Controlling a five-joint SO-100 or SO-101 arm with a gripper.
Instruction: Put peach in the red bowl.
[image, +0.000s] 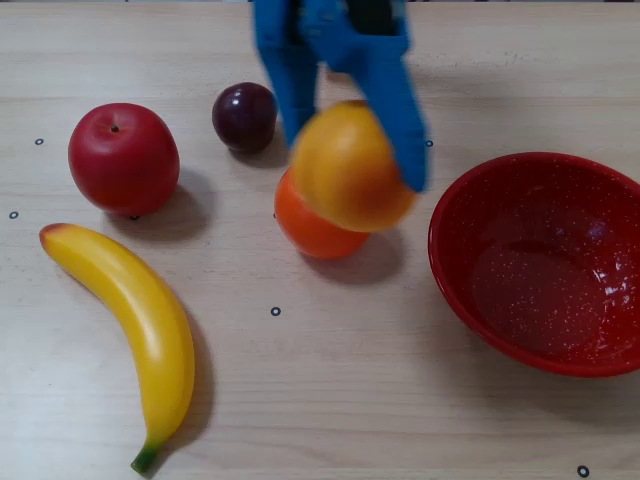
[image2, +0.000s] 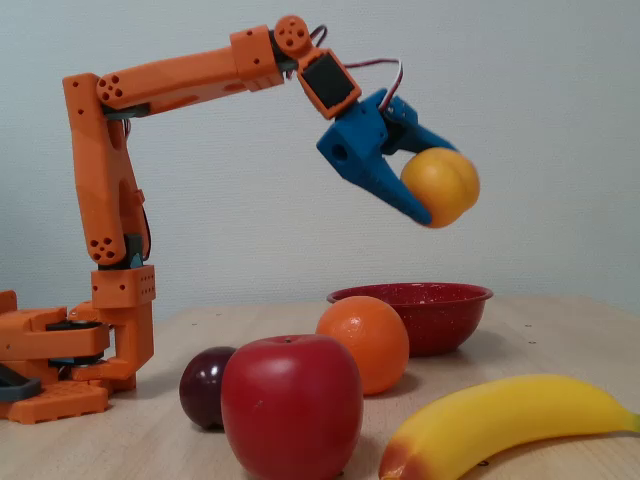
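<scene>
The yellow-orange peach (image: 346, 167) hangs in the air, held in my blue gripper (image: 352, 170), whose fingers are shut on its sides. In the side-on fixed view the peach (image2: 440, 186) and gripper (image2: 430, 190) are well above the table, higher than the red bowl's rim. The red speckled bowl (image: 470, 230) stands at the right of the top-down fixed view, and it holds nothing; from the side the red bowl (image2: 411, 295) sits behind the fruit. In the top-down view the peach partly covers the orange and lies left of the bowl.
An orange (image: 305, 228) sits under the held peach, a dark plum (image: 244, 116) behind it, a red apple (image: 123, 157) at the left and a banana (image: 130, 318) at the front left. The arm's orange base (image2: 60, 370) stands at the back.
</scene>
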